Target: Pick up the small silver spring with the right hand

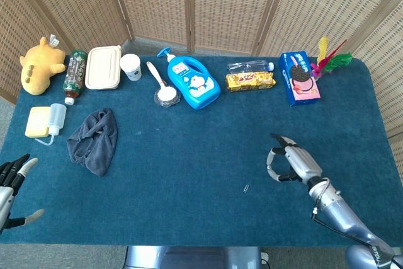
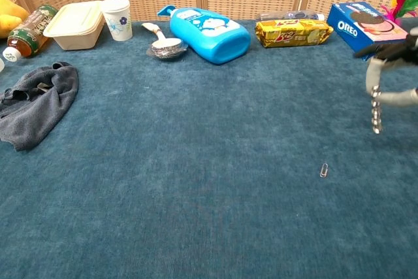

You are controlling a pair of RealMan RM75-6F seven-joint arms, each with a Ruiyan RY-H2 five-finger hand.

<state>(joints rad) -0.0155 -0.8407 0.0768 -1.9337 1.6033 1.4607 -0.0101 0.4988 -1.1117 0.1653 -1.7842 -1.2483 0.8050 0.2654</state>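
Your spring (image 1: pixel 246 188) hangs from your right hand's fingers, above the blue table (image 1: pixel 189 155). Your right hand (image 1: pixel 291 164) hovers above the cloth, gripping it. That hand holds the spring: its fingers (image 2: pixel 375 110) are curved downward, with the tips pointing at the cloth. In the chest view the spring (image 2: pixel 324 170) hangs straight down from those fingertips, with no gap between them.

Your left hand (image 1: pixel 11 187) is at the table's front left corner, fingers apart and empty, well away from the spring.

Along the back edge you have a blue bottle (image 1: pixel 192 82), a yellow packet (image 1: pixel 250 80) and an Oreo box (image 1: pixel 299 77), all far from the spring. A grey cloth (image 1: pixel 94 139) lies crumpled on the left side of the table, also well apart from it.
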